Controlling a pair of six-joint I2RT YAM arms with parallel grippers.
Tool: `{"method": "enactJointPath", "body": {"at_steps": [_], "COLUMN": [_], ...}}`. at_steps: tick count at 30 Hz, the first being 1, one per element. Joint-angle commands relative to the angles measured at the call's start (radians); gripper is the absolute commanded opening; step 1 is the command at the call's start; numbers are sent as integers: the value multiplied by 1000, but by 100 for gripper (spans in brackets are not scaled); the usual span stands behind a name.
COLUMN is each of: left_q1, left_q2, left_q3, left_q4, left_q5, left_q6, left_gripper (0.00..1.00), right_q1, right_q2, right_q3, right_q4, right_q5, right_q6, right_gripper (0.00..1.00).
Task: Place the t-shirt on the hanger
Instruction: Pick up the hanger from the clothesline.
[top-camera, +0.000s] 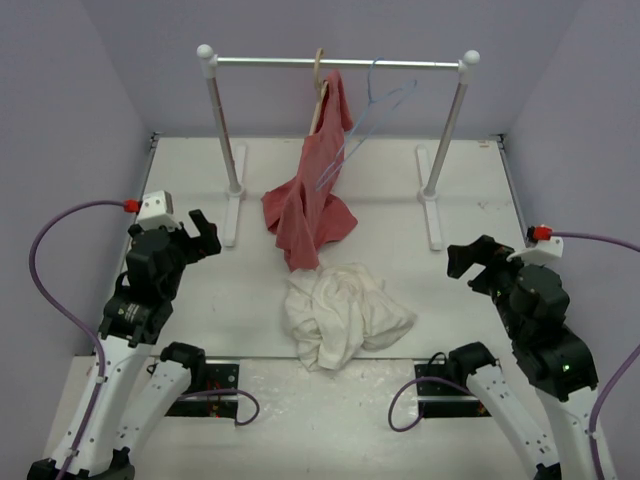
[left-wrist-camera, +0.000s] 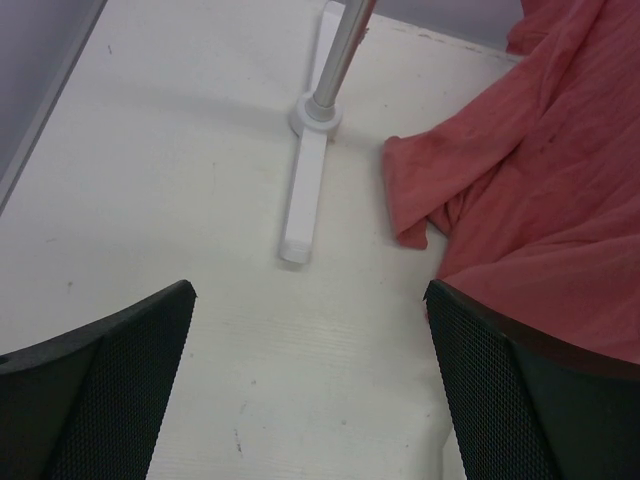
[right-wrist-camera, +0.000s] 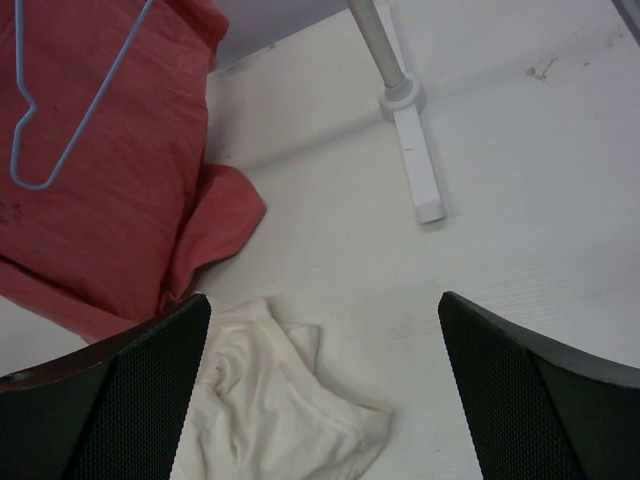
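No legible text or markings

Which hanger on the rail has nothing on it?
The thin light-blue wire hanger, hanging tilted to the right of the wooden hanger. The wooden one carries the red garment.

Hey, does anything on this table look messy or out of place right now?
The cream t-shirt lies crumpled in a heap on the table, on no hanger. The red garment trails from the rail down onto the table. The blue hanger hangs tilted.
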Motion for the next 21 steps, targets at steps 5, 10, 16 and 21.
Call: {"method": "enactJointPath", "body": {"at_steps": [5,10,16,21], "left_q1": [-5,1,26,26], "left_q2": [-2,4,46,26], "left_q3": [8,7,6,-1], "left_q4": [1,13,18,20], "left_q5": [-19,-9,37,39], "left_q6": [-18,-14,-3,-4], "left_gripper": [100,100,100,100], "right_q1": [-1,-1,50,187], "right_q2": [-49,-11,463,829], "right_q3": [11,-2,177,465], "right_q4": [37,181,388,386], "right_q5": [81,-82,-223,29], "right_q6": [49,96,156,170], "right_gripper": [99,99,99,99]}}
